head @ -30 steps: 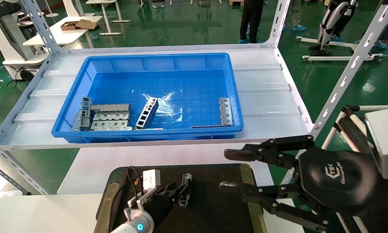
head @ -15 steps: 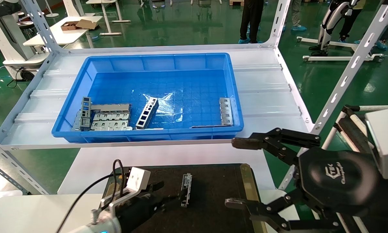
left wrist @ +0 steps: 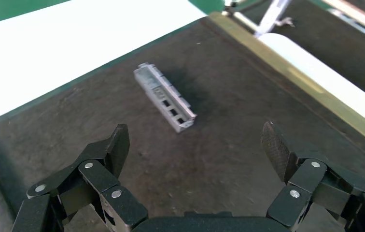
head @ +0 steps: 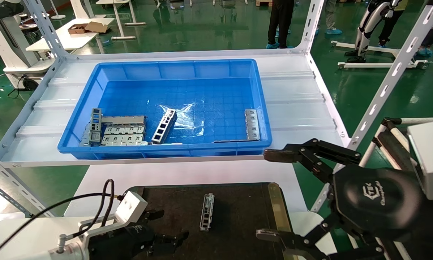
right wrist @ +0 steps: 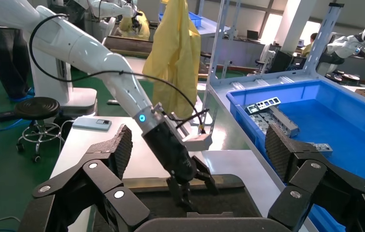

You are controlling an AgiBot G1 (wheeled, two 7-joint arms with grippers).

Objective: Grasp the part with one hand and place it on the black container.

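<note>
Green factory flooring surrounds a white worktop, where the left hand (head: 166, 243) hovers low over the near-left of the black container (head: 238, 231), fingers spread and holding nothing. Just ahead of its fingertips the part (head: 206, 212) lies loose and flat on the matte tray, clear of both brass-coloured strips; the left wrist view shows it apart from both pads, cut-outs facing up. It looks light, rigid and thin-walled, with smooth metal that could slip, so a pinch across its narrow width near mid-length seems the safest hold. Beyond it, past the container's far edge, a blue bin (head: 166, 66) sits on a shelf holding a ladder-like strip (head: 164, 125) and a cluster of slotted plates (head: 120, 133). Off to the side, the right hand (head: 278, 195) hangs wide open and idle over the container's right edge.
</note>
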